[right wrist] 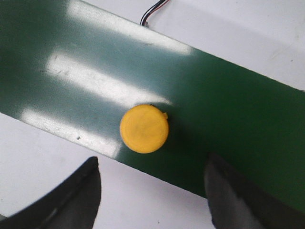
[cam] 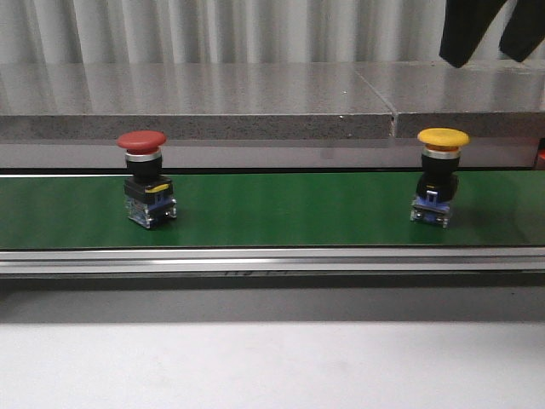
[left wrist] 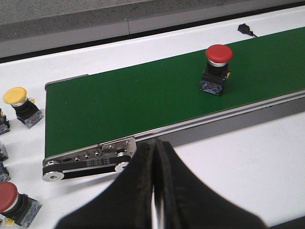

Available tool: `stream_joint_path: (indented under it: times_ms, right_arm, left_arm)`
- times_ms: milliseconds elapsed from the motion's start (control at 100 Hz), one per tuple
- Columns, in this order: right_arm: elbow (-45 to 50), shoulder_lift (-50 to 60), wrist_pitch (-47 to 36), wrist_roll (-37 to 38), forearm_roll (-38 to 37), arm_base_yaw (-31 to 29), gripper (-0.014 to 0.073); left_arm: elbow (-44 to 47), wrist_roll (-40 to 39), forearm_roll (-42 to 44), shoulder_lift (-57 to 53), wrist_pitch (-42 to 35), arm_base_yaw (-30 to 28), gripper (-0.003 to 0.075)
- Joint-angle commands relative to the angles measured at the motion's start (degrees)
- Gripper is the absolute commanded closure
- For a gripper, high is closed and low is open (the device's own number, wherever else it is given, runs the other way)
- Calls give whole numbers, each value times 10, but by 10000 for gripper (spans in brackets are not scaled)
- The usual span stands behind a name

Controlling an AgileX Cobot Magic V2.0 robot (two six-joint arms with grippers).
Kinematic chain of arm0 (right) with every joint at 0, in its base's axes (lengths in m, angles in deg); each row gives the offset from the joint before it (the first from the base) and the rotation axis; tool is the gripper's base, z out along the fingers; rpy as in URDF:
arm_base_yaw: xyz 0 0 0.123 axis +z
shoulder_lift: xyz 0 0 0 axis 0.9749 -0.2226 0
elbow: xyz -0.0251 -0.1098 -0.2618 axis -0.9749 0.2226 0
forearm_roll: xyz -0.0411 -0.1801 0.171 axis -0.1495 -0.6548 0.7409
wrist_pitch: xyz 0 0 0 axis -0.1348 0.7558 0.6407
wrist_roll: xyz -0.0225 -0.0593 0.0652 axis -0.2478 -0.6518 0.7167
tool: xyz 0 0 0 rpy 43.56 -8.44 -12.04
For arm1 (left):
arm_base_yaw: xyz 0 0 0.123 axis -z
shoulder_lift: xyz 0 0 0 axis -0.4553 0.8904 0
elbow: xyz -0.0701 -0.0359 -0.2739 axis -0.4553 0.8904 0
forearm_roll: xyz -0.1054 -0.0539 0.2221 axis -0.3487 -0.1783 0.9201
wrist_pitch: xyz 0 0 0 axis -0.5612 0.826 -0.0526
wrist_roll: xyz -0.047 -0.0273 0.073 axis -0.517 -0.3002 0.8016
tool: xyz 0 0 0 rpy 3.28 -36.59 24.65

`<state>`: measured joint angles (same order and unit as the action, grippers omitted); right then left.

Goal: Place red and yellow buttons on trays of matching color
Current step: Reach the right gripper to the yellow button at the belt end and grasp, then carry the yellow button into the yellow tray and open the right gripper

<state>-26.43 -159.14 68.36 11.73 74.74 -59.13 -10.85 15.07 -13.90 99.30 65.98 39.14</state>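
No writing or brand can be read on anything. Nearest in the front view is the white counter (cam: 272,362), then the aluminium rail and the green conveyor belt (cam: 281,209), where the red button (cam: 143,177) stands upright on the left and the yellow button (cam: 439,174) on the right, well apart. Behind runs a grey speckled ledge (cam: 196,102) before a pale corrugated wall. Only the left wrist view shows the belt's roller end (left wrist: 86,162) and spare buttons on the counter beside it (one yellow (left wrist: 21,106), one red (left wrist: 14,202)); the left pincer (left wrist: 155,191) is clenched, fingers pressed together, grasping nothing. The right wrist view looks straight down on the yellow cap; the right pincer (right wrist: 152,191) is released, its fingers (right wrist: 78,195) spread wide above it.
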Motion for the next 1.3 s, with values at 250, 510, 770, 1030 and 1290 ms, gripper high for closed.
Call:
stream_joint_path:
  times_ms: [250,510,770,1030,1290]
  right_arm:
    - [-22,-28,4,9,3,-14,116]
    - [-22,-69,6,46,-10,-41,116]
    - [-22,-109,8,52,-10,-47,195]
    - [-22,-114,2,73,-11,-50,370]
    - [-22,-77,9,106,-30,-85,370]
  left_arm:
    - [-13,-1,-3,6,-38,4,740]
    - [-13,-1,-3,6,-38,4,740]
    - [-13,-1,-3,6,-38,4,740]
    - [-13,-1,-3,6,-38,4,740]
    - [-13,-1,-3,6,-38,4,740]
